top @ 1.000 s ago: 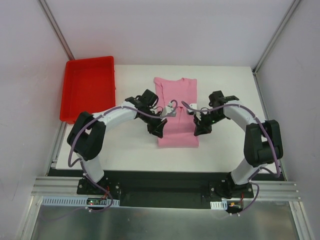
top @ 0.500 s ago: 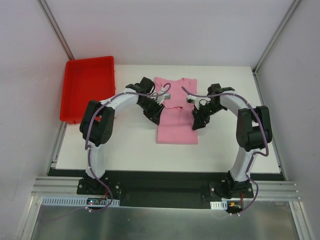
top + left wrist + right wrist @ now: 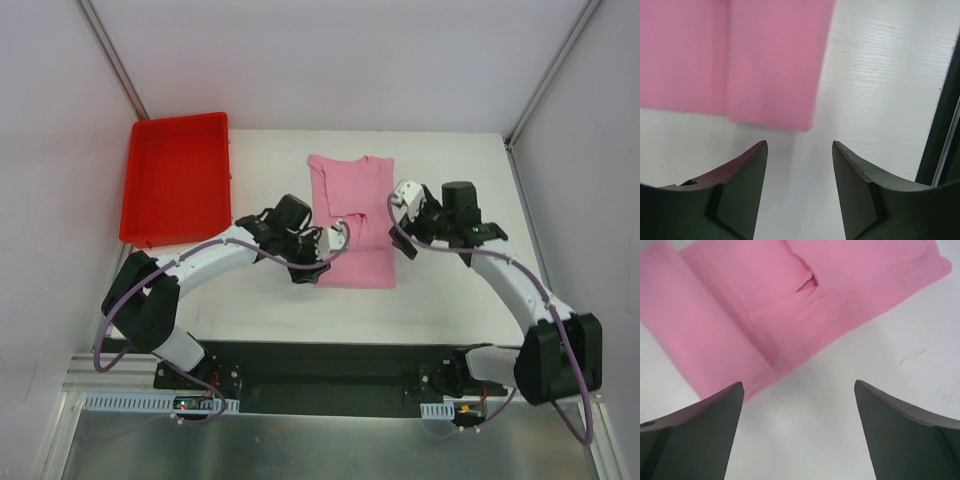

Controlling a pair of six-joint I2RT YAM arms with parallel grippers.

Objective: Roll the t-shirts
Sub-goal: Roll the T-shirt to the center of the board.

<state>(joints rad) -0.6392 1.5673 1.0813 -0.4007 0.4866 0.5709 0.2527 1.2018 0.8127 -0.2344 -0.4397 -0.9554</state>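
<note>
Our left gripper (image 3: 800, 146) and right gripper (image 3: 799, 386) have jaws apart, holding nothing. If we bump the folded pink t-shirt (image 3: 355, 200), it may flop open.

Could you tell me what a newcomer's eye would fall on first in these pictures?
The pink t-shirt lies folded into a narrow strip at the middle of the white table. The left gripper at its near-left corner and the right gripper at its right edge flank it, jaws open and empty. A bright red tray sits at the far left.
</note>
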